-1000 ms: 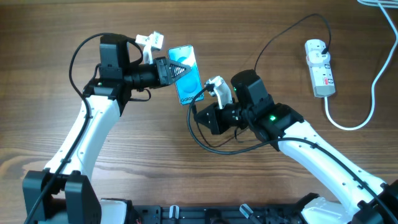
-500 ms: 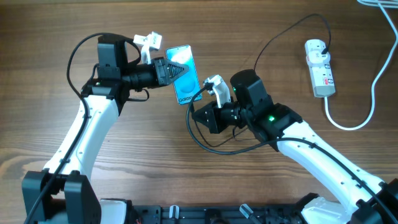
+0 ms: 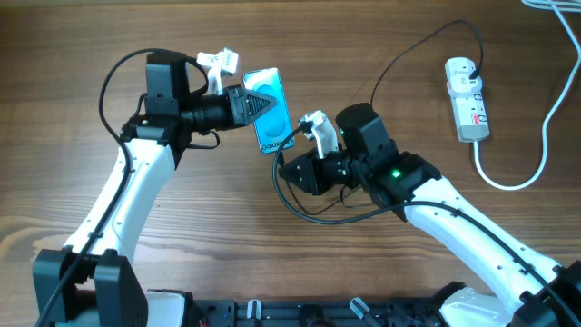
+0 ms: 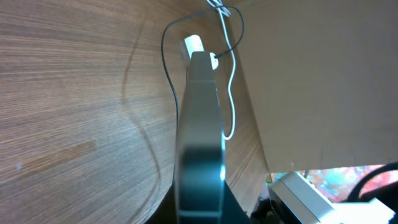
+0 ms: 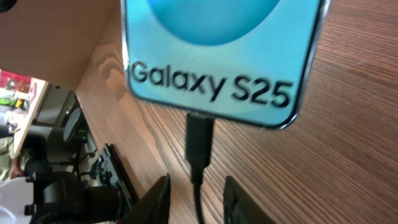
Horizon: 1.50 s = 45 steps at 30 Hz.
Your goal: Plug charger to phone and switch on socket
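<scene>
Over wood table, right gripper jaws just parted from charger, now seated in phone clamped by left gripper; closing on charger again next.

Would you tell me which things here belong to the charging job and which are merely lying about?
For the job: phone; black charger cable, already plugged into it; white power strip and its thick white cord.
Lying about: wooden table.
</scene>
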### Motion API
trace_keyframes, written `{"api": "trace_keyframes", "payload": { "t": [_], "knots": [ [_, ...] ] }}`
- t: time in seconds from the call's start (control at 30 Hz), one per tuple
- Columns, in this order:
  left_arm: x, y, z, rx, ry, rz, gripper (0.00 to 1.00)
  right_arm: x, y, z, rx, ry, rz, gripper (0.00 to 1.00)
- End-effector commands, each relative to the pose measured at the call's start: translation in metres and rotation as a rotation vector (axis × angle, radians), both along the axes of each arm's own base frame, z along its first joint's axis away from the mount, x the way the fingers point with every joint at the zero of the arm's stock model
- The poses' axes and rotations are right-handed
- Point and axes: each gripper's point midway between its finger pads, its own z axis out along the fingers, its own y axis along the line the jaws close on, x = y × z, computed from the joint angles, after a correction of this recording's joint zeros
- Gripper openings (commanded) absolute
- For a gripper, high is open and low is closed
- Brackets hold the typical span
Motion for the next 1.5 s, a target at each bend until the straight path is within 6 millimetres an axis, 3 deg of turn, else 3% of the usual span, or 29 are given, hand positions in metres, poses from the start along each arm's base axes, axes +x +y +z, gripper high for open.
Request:
{"api": "trace_keyframes", "payload": {
  "t": [0.0,0.17,0.47,0.63,0.73,0.83,1.47],
  "knots": [
    [0.003,0.000,0.003,0.006,-0.007,0.019,0.04,-0.001,0.004,0.011,0.037,0.001,0.026,0.33],
    [0.003,0.000,0.003,0.006,-0.008,0.019,0.04,-0.005,0.012,0.014,0.042,-0.047,0.066,0.34],
    [0.003,0.000,0.003,0.002,-0.004,0.017,0.04,0.019,0.007,-0.001,-0.069,-0.123,-0.060,0.33],
    [0.003,0.000,0.003,0.002,-0.004,0.017,0.04,0.013,0.017,-0.021,-0.057,-0.054,-0.004,0.20],
    [0.003,0.000,0.003,0.002,-0.004,0.017,0.04,0.018,0.021,-0.015,-0.031,-0.075,-0.011,0.18],
    [0.002,0.000,0.003,0.002,-0.003,0.017,0.04,0.020,0.022,-0.012,-0.020,-0.076,-0.019,0.05],
    [-0.032,-0.010,-0.001,-0.035,0.038,-0.138,0.04,0.041,0.028,0.016,0.015,-0.174,-0.061,0.05]
  ]
}}
